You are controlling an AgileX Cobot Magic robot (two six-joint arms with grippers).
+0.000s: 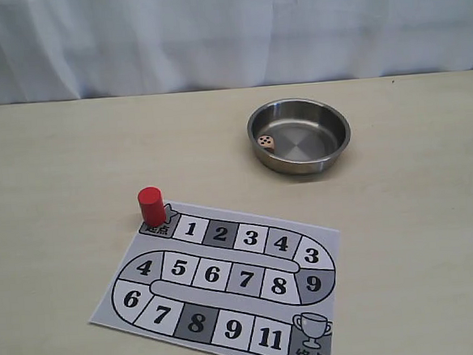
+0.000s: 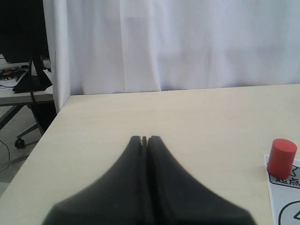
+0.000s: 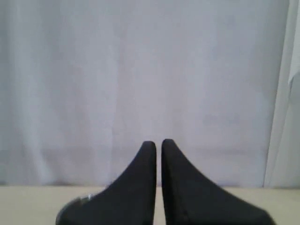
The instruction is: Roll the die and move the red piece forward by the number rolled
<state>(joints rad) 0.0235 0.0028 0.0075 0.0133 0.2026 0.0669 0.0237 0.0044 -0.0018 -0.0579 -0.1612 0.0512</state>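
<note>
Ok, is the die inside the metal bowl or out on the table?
Inside. The die rests on the floor of the metal bowl, near its left wall in the exterior view.

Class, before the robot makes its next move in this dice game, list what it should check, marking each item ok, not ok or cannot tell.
1. Die lying inside the metal bowl: ok.
2. Die's top number readable: cannot tell.
3. Red piece upright on the start square of the board: ok.
4. Left gripper empty: ok, shut on nothing.
5. Right gripper open to grasp the die: not ok, shut.
</note>
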